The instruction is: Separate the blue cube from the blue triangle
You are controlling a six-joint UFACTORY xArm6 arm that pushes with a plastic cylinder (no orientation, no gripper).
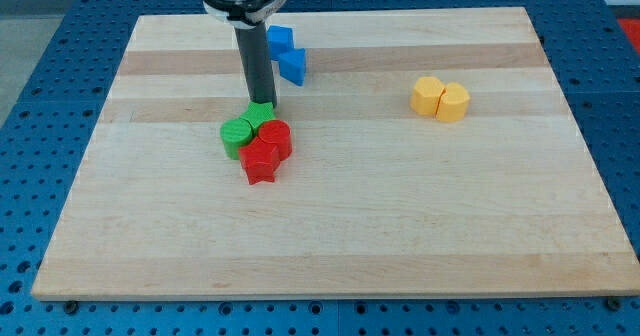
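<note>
Nearest the view's bottom among the pieces is a red star-shaped plastic block (260, 162), lying on the pale wooden table (330, 236) at the lower end of a tight cluster. My tip (264, 105) comes down just above that cluster, right at the upper edge of a green star-shaped block (262, 114). No gripper is fitted, so there is nothing released or clenched to report (only the straight dark rod).

Working outward from my tip: a green round plastic block (237, 133) sits just to the view's left and below, and a red cylinder-like plastic block (275, 134) sits just below, both touching the star and each other as far as I can see.

Toward the view's top, just right of the rod, are the task's pieces. One blue plastic block (280, 39) lies higher, partly hidden behind the rod, and a second blue plastic block (292, 65) lies just below and right of it. They appear to touch; which is the cube and which the triangle I cannot tell.

Well apart, toward the view's right, two yellow plastic blocks (439, 99) sit side by side, touching
</note>
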